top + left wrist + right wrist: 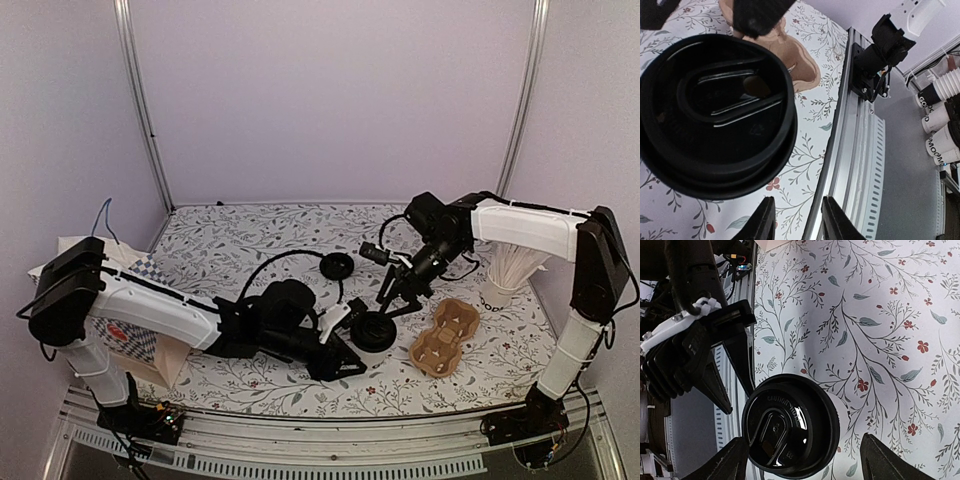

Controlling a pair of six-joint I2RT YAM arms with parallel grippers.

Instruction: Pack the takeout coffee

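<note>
The takeout coffee [375, 331] is a white cup under a black lid, standing near the table's front middle. Its lid [715, 110] takes up the upper left of the left wrist view, and the same lid [790, 426] shows in the right wrist view with the white cup wall behind it. My right gripper [393, 305] hangs just above and behind the cup. Its fingers [726, 466] stand wide on either side of the lid, open [805, 465]. My left gripper [350, 362] hangs raised beside the cup's near side, open with a narrow bare gap [797, 220]. A brown cardboard carrier [445, 338] lies right of the cup.
A loose black lid [337, 265] rests farther back. A white cup of long sticks [503, 285] stands at the right. A brown bag with checkered paper [140, 345] sits at the left. The metal rail [855, 165] marks the near table edge.
</note>
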